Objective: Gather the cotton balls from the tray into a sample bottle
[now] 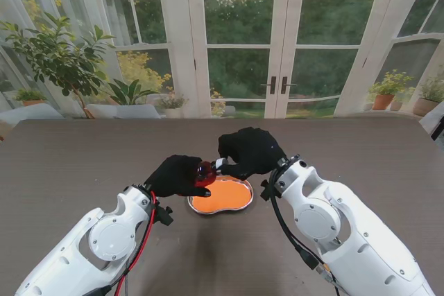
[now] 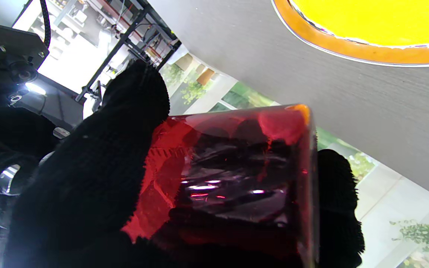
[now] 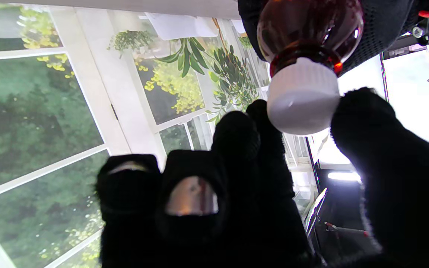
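Cap (image 3: 303, 97) sits pinched in your right hand (image 1: 250, 150); left hand (image 1: 177, 175) clamps the red bottle (image 2: 237, 171). Twist squarely, keeping both grips firm above the tray (image 1: 239, 207).

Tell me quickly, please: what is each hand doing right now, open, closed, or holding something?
Left hand: shut on the red sample bottle.
Right hand: fingers closed around the bottle's white cap.

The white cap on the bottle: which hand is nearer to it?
Right. The right hand has its fingers around the white cap; the left hand grips the red bottle by its body.
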Motion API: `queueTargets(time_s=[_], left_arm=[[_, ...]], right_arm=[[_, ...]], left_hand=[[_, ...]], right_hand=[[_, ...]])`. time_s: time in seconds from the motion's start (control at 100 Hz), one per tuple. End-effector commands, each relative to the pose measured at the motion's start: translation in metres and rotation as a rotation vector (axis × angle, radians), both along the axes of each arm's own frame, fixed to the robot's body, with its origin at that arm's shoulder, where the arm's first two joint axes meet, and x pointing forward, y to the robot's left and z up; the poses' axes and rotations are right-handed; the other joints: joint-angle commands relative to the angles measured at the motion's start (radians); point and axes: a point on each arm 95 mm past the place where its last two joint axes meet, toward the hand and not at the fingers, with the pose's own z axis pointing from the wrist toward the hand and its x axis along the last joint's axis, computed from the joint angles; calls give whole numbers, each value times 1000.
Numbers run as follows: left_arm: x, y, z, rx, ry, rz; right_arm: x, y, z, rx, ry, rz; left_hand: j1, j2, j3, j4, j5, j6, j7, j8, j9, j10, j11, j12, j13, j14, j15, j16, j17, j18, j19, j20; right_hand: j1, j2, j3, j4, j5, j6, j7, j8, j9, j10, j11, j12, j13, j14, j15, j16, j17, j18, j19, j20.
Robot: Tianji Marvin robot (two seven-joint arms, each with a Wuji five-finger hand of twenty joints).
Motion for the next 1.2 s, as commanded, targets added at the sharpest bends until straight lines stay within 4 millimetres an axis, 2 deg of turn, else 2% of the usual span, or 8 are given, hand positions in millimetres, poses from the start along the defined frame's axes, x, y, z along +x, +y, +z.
queueTargets(time_s=[0.0, 0.3, 0.6, 0.8, 1.01, 1.19], left_arm=[[-1, -1, 1, 4, 11, -9], [0, -2, 0, 13, 12, -7], [2, -4, 0, -16, 2, 1], [2, -4, -1, -59, 2, 12], [2, -2, -2, -72, -2, 19], [1, 1, -3, -75, -1, 22]], right_arm=[[-5, 5, 0, -9, -2, 12], [-7, 7, 0, -17, -26, 3], [-6, 9, -5, -20, -5, -11], [-2, 6, -10, -6, 31, -31], [0, 4, -11, 15, 57, -45], [1, 3, -12, 32, 79, -45]], left_hand=[[207, 259, 312, 10, 154, -147, 141, 14, 72, -6, 38, 15, 63, 36, 64, 16, 21, 13, 51, 15], [196, 245, 333, 1, 156, -144, 147, 8, 91, -4, 51, 10, 119, 41, 73, 10, 76, 32, 82, 21], [197, 250, 335, -3, 153, -141, 149, 4, 82, -5, 50, 3, 99, 35, 43, -3, 52, 22, 63, 8], [205, 275, 297, 10, 144, -168, 144, 14, 49, -39, 30, 19, 46, 19, 28, 5, 2, -12, 42, 2], [193, 284, 281, 19, 152, -214, 146, 22, 46, -87, 17, 21, 28, -14, 24, 7, -15, -39, 32, -2], [186, 275, 288, 23, 160, -242, 153, 32, 52, -112, 9, 23, 26, -34, 20, 3, -17, -57, 29, -5]], right_hand=[[61, -5, 84, 24, 39, -100, 143, 1, 29, -27, -8, -5, 35, -36, 31, -2, 11, 20, 55, 18], [56, -5, 87, 22, 45, -101, 145, 4, 34, -27, -7, -5, 35, -40, 40, 3, 18, 22, 57, 18], [53, 2, 88, 21, 45, -97, 144, 5, 35, -25, -9, -7, 34, -38, 42, 4, 21, 24, 57, 18], [51, 18, 88, 25, 41, -90, 142, 4, 32, -20, -11, -7, 34, -32, 42, 4, 20, 29, 58, 19], [41, 58, 83, 32, 32, -81, 137, 3, 22, -13, -14, -11, 34, -25, 41, 3, 17, 31, 59, 20], [30, 108, 79, 46, 30, -63, 124, -2, 14, -5, -15, -16, 33, -18, 38, 1, 8, 34, 60, 23]])
